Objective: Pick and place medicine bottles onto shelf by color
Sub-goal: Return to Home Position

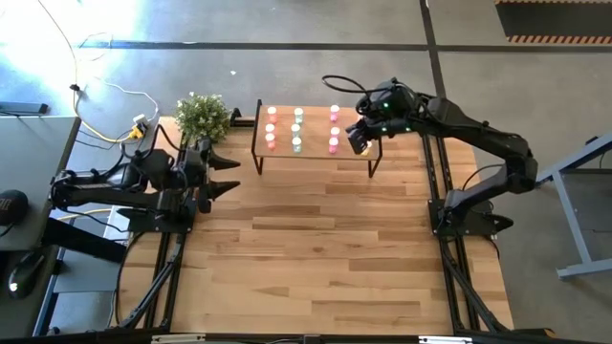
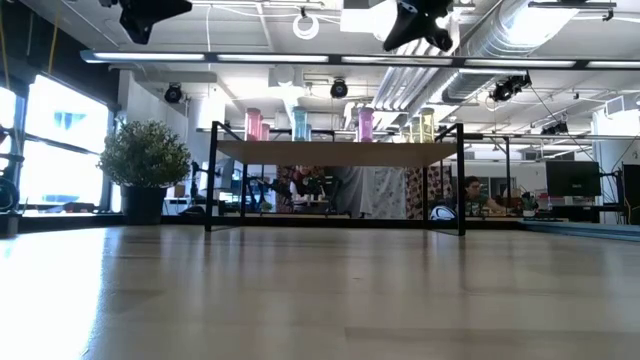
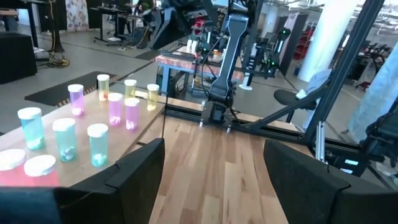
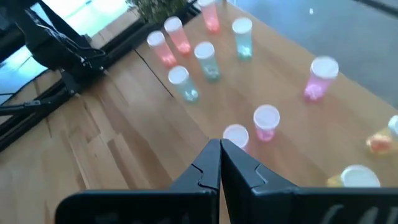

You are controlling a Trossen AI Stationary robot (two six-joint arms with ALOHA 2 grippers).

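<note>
Four colour groups of medicine bottles (image 1: 297,127) stand upright on the shelf (image 1: 316,134), which sits along the tabletop's (image 1: 325,248) far edge, beside a potted plant (image 1: 203,117) at the far left corner. From the plant end run three salmon-red bottles (image 4: 158,48), three mint-green bottles (image 4: 205,60), three pink bottles (image 4: 266,121), then the yellow-orange bottles (image 3: 130,88) at the shelf's other end. Each is capped; what is inside cannot be made out. Over that yellow end hangs the right gripper (image 1: 359,140), fingers pressed together on nothing. The left gripper (image 1: 228,177) waits near the tabletop's left edge, fingers spread wide, empty.
</note>
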